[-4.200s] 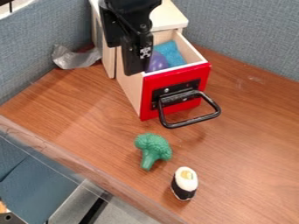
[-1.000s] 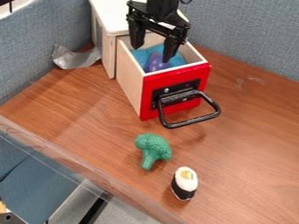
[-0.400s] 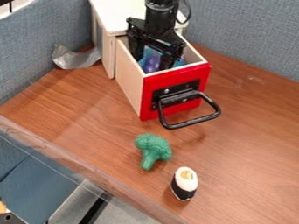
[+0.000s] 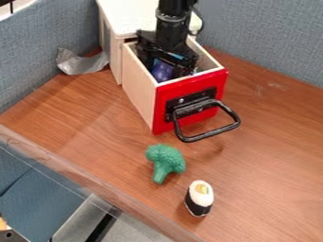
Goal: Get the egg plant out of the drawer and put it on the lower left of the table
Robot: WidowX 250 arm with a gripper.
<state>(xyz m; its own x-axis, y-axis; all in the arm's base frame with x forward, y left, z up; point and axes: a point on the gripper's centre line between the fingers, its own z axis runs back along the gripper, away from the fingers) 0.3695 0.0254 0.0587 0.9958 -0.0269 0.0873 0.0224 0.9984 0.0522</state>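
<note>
The gripper [image 4: 165, 67] is down inside the pulled-out drawer [image 4: 162, 111], between its side walls. Its fingers stand apart, one on each side of the purple eggplant [image 4: 161, 72], which lies behind the red front panel. The tips sit low in the drawer and are partly hidden, so contact with the eggplant cannot be made out. A bit of blue cloth [image 4: 177, 56] shows below the gripper body. Brown wooden table [image 4: 82, 120] extends to the left of the drawer and in front of it.
A black handle [image 4: 211, 134] juts from the drawer front. Green broccoli [image 4: 165, 162] and a sushi piece [image 4: 199, 198] lie in front. Silver tape [image 4: 82, 62] is at the back left. Blue-grey partitions [image 4: 271, 38] and a clear edge strip [image 4: 95, 183] border the table.
From above the drawer, the gripper has come down into it around the eggplant. The drawer has shifted slightly, its front a little nearer the camera. Broccoli and sushi have stayed put.
</note>
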